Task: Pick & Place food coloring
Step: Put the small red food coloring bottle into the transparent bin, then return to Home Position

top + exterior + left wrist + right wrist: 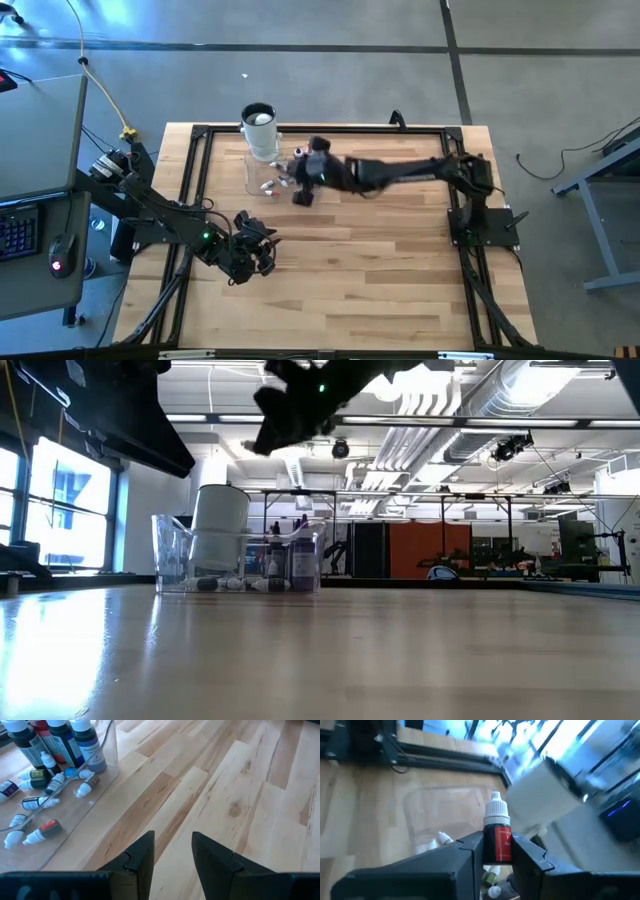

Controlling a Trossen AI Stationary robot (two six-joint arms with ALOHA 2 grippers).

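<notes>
The food coloring bottles lie loose in a clear plastic tray near the table's far edge, with a few taller bottles standing among them. A white cup stands at the tray's far end. My right gripper hangs over the tray and is shut on a red bottle with a white dropper cap. My left gripper is open, well above bare wood on the near side of the tray. My right gripper pinches the red bottle by its body between the two fingers, one on each side. The white cap sticks out past the fingertips. The bottle is lifted clear, above the tray.
The tray and cup sit together at the far left of the wooden table. A black frame runs around the work area. Bare wood spreads across the table's middle and near side.
</notes>
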